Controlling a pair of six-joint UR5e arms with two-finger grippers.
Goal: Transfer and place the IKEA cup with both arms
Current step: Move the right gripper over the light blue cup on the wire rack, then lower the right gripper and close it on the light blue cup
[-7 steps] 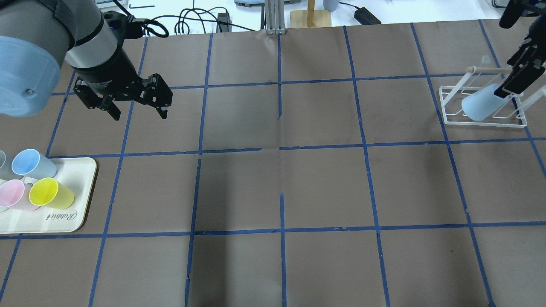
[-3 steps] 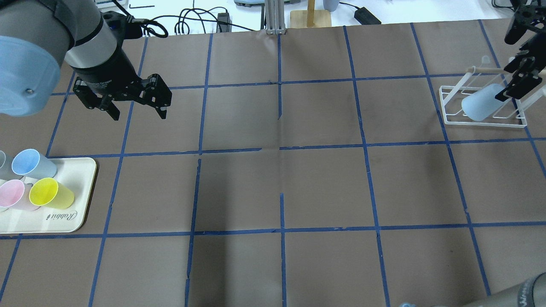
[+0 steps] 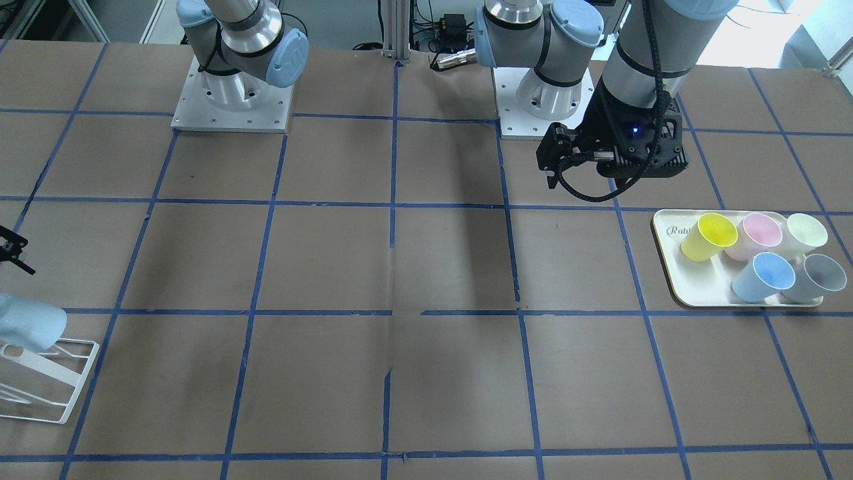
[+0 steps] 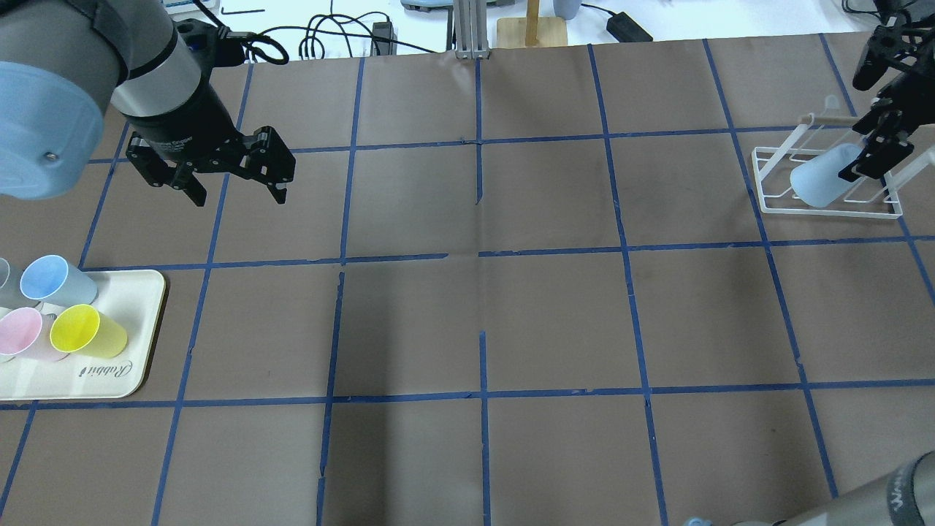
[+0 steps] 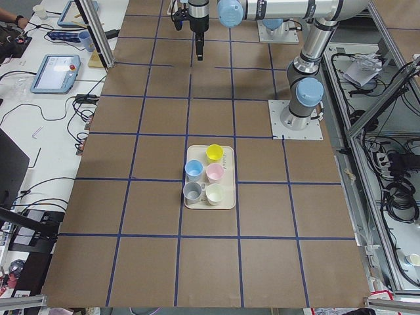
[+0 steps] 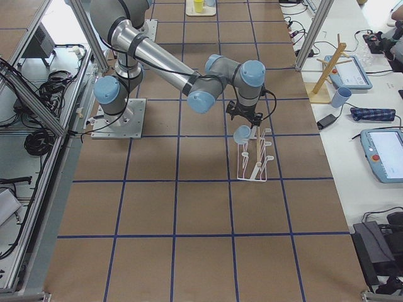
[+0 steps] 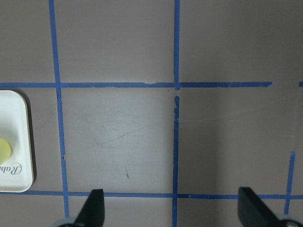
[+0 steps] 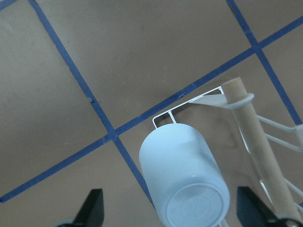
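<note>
Table (image 4: 555, 321): one, covered in brown paper and ruled into squares with blue tape; its edges show most fully in the side views.

Arms: two. The left arm (image 3: 640, 53) is cut off at the top of the front-facing view. The right arm (image 6: 164, 60) shows whole only from the right end of the table.

Tray (image 3: 673, 280): one, cream, cut by the left edge of the overhead view. Script on its rim reads "Rabbit", partly covered from the front.

Rack (image 4: 829, 212): one, white wire with a wooden dowel, cropped in the front-facing view.

Cups: six. Five stand on the tray: yellow cup (image 3: 710, 237), pink cup (image 3: 760, 233), pale green cup (image 3: 806, 233), blue cup (image 3: 765, 275) and grey cup (image 3: 818, 277). The sixth, the IKEA cup (image 8: 182, 179), lies tilted on the rack with its base up.

Grippers: two. The left gripper (image 4: 239, 196) hangs above the table beyond the tray, fingers spread wide and empty; print on its body is too small to read. The right gripper (image 4: 858, 128) is spread wide above the IKEA cup, its fingertips (image 8: 94, 208) clear of the cup's sides.
</note>
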